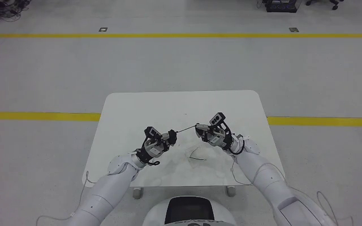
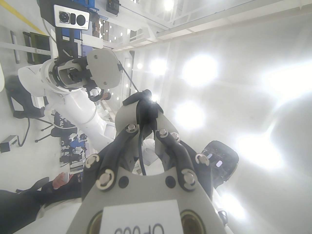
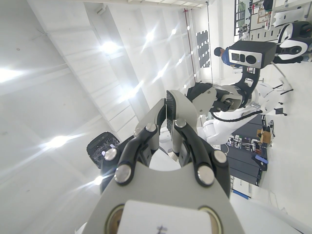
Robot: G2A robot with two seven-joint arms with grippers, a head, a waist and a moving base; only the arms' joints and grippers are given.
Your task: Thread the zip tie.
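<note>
White rectangular surface: was recorded beneath both arms. Left gripper and right gripper: each was clamped on one end of the tie. Thin black plastic zip tie: was held stretched between them, above the surface.

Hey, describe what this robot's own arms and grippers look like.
The left arm and right arm have smooth white shells. The left gripper and right gripper have pale grey fingers on black linkage bars with silver pins, and a grey base bearing a white label. A black camera box on a black bracket tops each wrist.
</note>
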